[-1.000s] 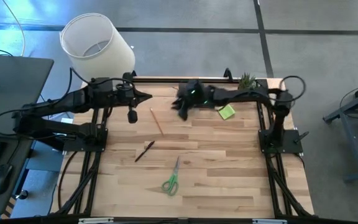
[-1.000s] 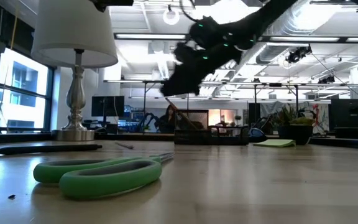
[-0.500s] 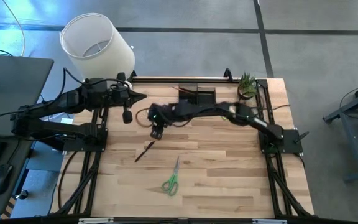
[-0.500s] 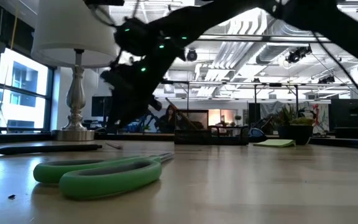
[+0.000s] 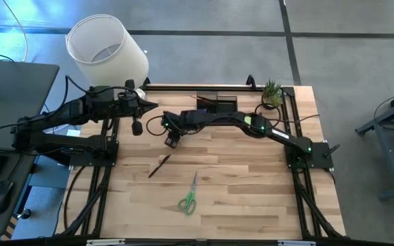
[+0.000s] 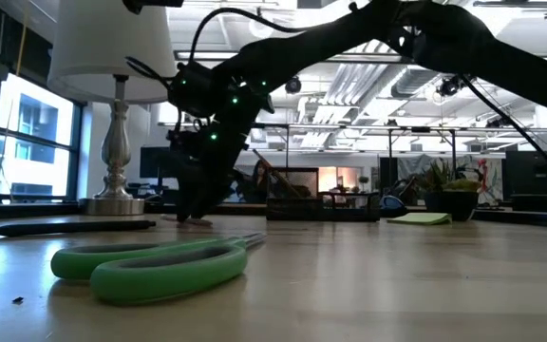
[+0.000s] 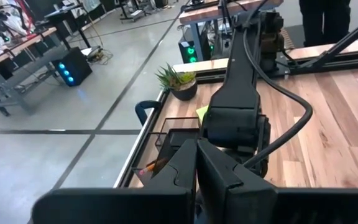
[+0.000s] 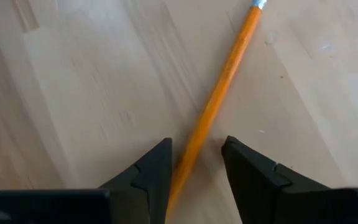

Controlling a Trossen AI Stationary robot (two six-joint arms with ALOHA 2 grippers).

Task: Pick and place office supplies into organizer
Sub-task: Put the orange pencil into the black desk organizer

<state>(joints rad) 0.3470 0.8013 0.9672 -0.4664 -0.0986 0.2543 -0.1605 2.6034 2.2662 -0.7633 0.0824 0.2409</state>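
The orange pencil (image 8: 222, 81) lies flat on the wooden table, left of centre. My right gripper (image 8: 194, 149) (image 5: 172, 140) is open and points down over it, one finger on each side of the shaft near one end, and I see no contact. The black organizer (image 5: 217, 104) stands at the far edge with a pencil (image 7: 149, 167) in it. The dark pen (image 5: 159, 165) and the green-handled scissors (image 5: 189, 198) lie nearer. The sticky-note pad (image 6: 424, 218) lies right of the organizer. My left gripper (image 5: 152, 104) is shut and hovers at the far left. No purple block shows.
A white-shaded lamp (image 5: 107, 48) stands at the far left corner and a small potted plant (image 5: 272, 91) at the far right. My right arm (image 5: 252, 123) stretches across the table's far half. The near half holds only the scissors and the pen.
My right gripper has swung from beside the organizer toward the table's left and come down over the orange pencil, its fingers now straddling the shaft. The pencil, pen and scissors have not moved.
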